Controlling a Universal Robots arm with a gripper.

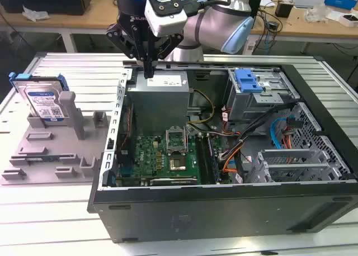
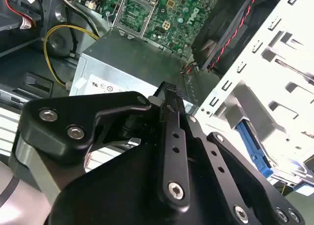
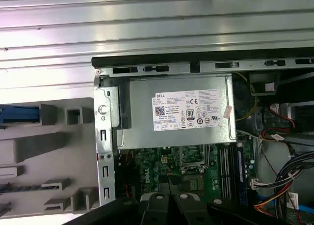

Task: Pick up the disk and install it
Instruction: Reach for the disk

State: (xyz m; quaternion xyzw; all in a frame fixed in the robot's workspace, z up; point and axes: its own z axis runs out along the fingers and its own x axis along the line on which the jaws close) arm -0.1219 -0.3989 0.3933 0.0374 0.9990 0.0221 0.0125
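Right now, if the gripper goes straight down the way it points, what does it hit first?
The gripper would likely meet the power supply first, near its edge; depth is unclear.

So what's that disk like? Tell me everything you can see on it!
The disk is a flat silver rectangle with a white-and-blue label, framed by a bright blue plastic bracket. It stands on edge, leaning back slightly, in the grey holder on the exterior view's left, outside the computer case. Only the holder touches it; the pincer hangs apart, over the case.
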